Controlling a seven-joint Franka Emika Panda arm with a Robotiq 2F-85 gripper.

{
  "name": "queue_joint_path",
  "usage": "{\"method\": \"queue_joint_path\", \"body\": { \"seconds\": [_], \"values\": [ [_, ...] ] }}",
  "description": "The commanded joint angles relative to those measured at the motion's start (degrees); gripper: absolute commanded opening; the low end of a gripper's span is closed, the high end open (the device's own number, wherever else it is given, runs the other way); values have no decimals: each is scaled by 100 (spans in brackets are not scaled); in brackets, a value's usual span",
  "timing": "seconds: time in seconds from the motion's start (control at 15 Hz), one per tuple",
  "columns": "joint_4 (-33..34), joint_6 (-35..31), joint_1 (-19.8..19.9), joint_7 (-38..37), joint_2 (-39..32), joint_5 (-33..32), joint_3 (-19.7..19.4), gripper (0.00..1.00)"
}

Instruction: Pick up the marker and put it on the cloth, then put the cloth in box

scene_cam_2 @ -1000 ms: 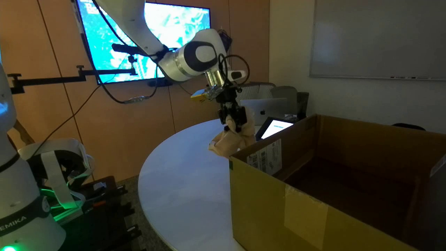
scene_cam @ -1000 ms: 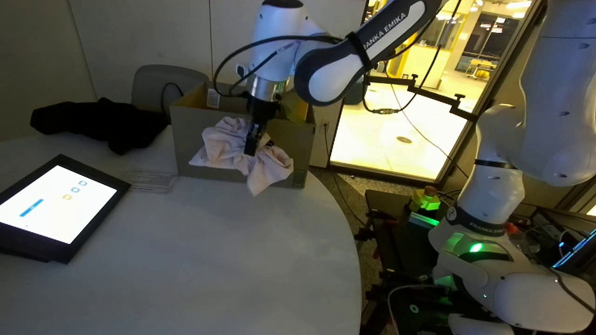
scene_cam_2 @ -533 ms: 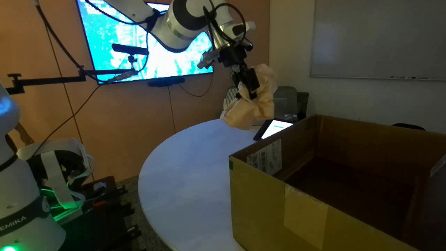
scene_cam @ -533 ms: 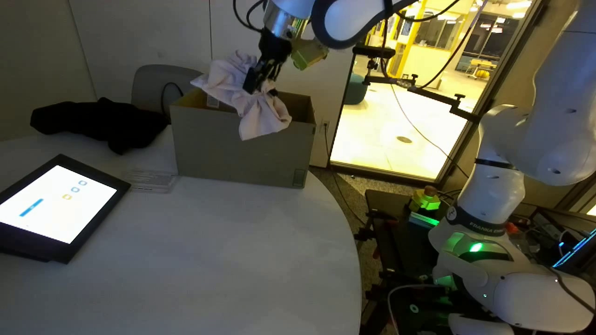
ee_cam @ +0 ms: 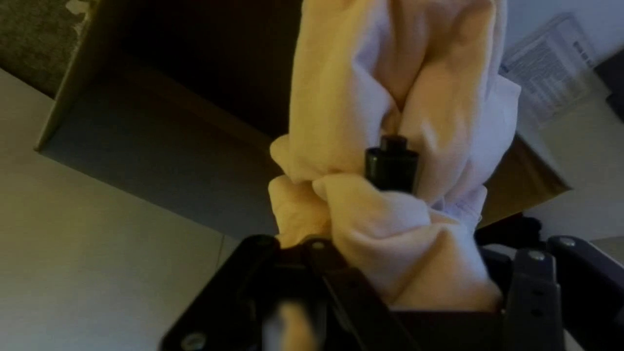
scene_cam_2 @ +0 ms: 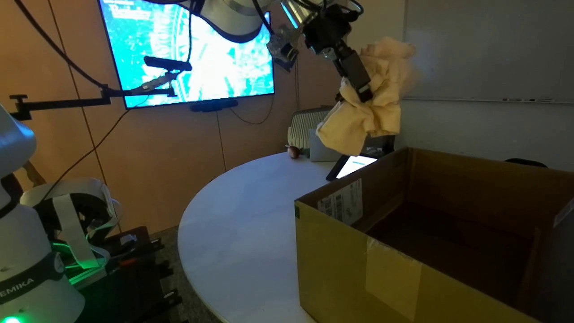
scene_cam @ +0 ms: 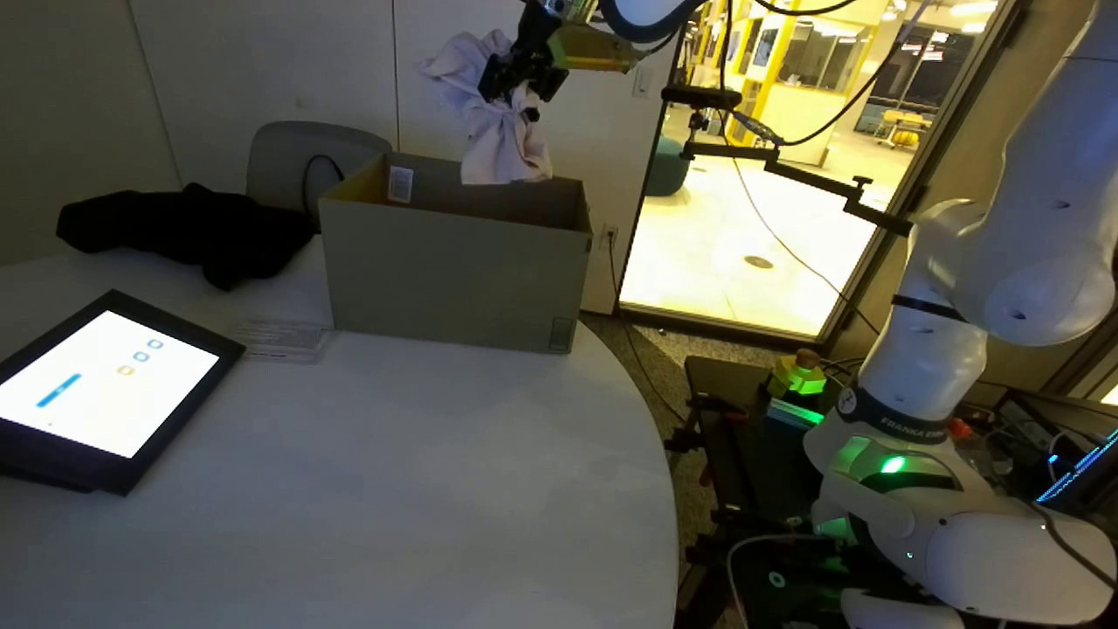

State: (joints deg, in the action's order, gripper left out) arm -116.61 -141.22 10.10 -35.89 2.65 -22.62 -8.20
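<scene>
Brand on the robot arm point(scene_cam: 1035, 218)
Its black base band point(scene_cam: 901, 424) reads "FRANKA EMIKA", pieced from both exterior views.

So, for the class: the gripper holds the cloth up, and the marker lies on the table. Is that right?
Not quite: the marker isn't on the table. The wrist view shows its dark end poking out of the folds of the cloth. The gripper does hold the cloth up.

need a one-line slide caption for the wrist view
The end of a black marker pokes from the folds of the gripped cloth, with the open box beyond.
</scene>
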Motion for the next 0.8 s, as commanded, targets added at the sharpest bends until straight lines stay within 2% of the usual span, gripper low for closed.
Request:
{"method": "queue_joint_path", "body": {
  "seconds": [0.0,0.2,0.33,0.4,0.47,0.73],
  "values": [
    [676,-32,207,-1103,-647,-540,-156,12],
    [1219,160,178,-2036,-1342,-975,-451,13],
    [1631,366,92,-2429,-1911,-1097,-680,18],
    [1845,487,76,-2447,-2196,-1019,-759,27],
    [2004,583,64,-2440,-2430,-909,-822,41],
    [2460,864,68,-2046,-3061,-472,-901,72]
  ]
}}
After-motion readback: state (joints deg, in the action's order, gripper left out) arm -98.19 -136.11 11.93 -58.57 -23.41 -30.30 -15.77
